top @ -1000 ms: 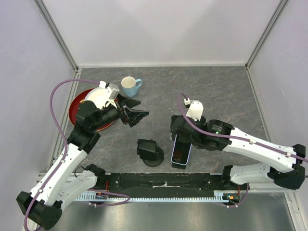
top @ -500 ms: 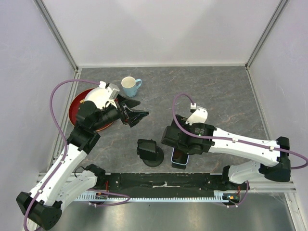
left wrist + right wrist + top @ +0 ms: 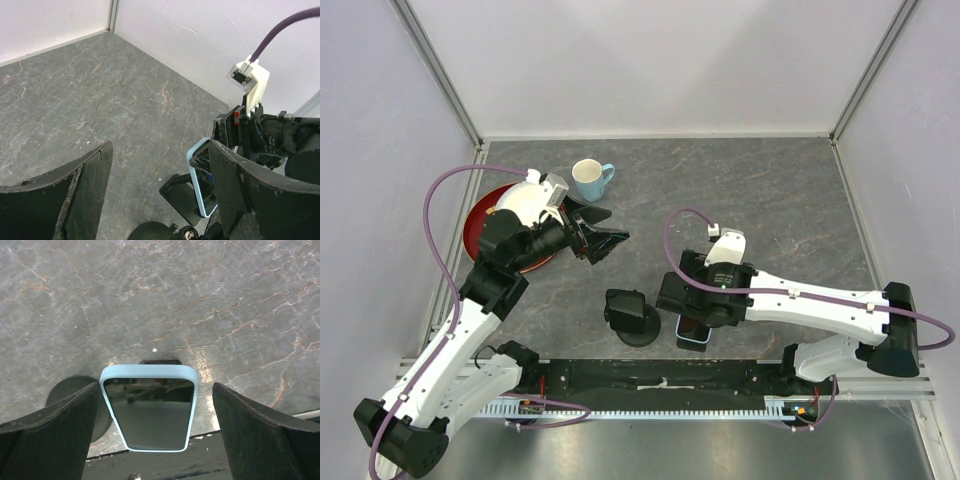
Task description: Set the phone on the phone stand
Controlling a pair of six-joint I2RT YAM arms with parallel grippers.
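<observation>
Two open pincers, one phone propped on a black holder

Both grippers stand wide and hold nothing. The phone [image 3: 148, 412], in its pale blue case, leans screen-up on a square-based black holder at the near edge of the table [image 3: 770, 200], just right of the black phone stand [image 3: 632, 316] and not yet on it. The right gripper [image 3: 155, 390] hangs directly over the handset with one finger on each long side, neither touching the case as far as the right wrist view shows. That straddle looks chosen so the jaws can drop and pinch across the narrow width, the grip most likely to keep the phone from twisting during the lift. The left gripper [image 3: 603, 228] hovers well apart, near the red plate [image 3: 480, 215] and blue cup [image 3: 588, 180], probably parked there to leave the stand's side free.
</observation>
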